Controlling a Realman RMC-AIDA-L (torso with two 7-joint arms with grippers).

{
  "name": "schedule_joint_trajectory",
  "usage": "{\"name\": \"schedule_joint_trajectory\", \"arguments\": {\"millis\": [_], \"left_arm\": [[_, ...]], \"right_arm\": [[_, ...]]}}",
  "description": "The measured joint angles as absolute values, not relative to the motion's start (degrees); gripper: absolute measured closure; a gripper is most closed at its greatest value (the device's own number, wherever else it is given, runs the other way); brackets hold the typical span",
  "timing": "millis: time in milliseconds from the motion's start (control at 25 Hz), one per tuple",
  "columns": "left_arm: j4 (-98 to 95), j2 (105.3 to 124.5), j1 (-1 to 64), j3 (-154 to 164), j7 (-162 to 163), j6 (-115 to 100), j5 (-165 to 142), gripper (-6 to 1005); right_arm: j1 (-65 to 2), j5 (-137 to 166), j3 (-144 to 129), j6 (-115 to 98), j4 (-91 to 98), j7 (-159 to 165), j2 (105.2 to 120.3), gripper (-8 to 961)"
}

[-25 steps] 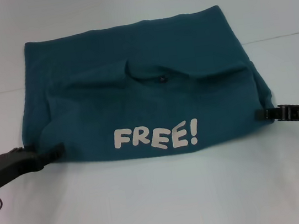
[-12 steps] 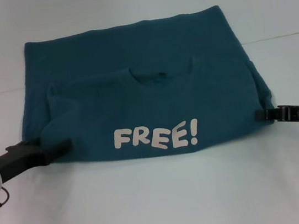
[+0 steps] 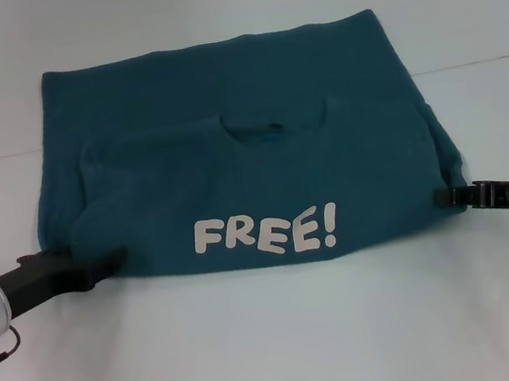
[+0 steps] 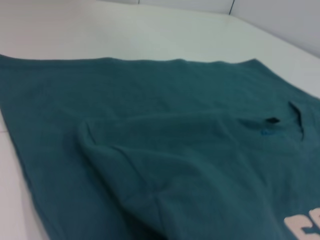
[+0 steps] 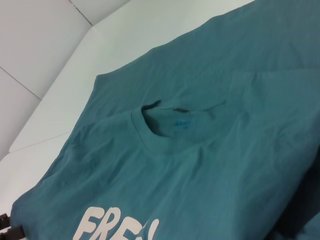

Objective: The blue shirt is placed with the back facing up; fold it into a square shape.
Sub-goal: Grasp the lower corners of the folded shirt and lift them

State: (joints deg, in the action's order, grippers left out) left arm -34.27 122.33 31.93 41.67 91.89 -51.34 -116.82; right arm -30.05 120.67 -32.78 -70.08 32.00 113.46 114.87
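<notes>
White table is spread under everything. At the left gripper, the near left edge of the blue shirt is met; no cloth is clamped. The right gripper is seen at the near right edge, its grip unclear. The shirt is folded over mid-table, "FREE!" uppermost, collar showing. Bare tabletop is left on all sides.

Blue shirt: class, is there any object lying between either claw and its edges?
Nothing visible does. The left claw sits at the blue shirt's near-left edge and the right claw at its right edge; only bare white table surrounds the cloth.
</notes>
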Motion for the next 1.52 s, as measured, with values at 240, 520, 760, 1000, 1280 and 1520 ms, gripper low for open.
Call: {"name": "schedule_joint_trajectory", "arguments": {"millis": [240, 520, 760, 1000, 1280, 1520], "left_arm": [[-34.6, 122.52, 31.9, 42.0, 92.2, -51.2, -117.2, 316], [-34.8, 122.52, 31.8, 42.0, 92.5, -51.0, -117.2, 599], [-34.6, 122.52, 31.9, 42.0, 92.5, -50.9, -117.2, 720], [-35.1, 122.52, 31.9, 42.0, 92.5, -51.1, -117.2, 904], [-35.7, 122.45, 31.5, 42.0, 92.6, -51.5, -117.3, 935], [-35.8, 122.43, 31.5, 42.0, 92.6, -51.6, -117.9, 914]], "right_arm": [[-30.0, 120.7, -32.8, -70.1, 32.1, 113.5, 114.87, 896], [-30.0, 120.7, -32.7, -70.2, 32.1, 112.8, 114.89, 896], [-29.5, 120.7, -32.7, -70.2, 32.0, 112.7, 114.94, 896], [-29.3, 120.7, -32.5, -70.2, 32.0, 112.3, 114.96, 897], [-29.4, 120.7, -31.8, -70.2, 32.0, 112.2, 114.72, 897], [-29.4, 120.7, -31.5, -70.2, 32.0, 112.2, 114.60, 897]]}}
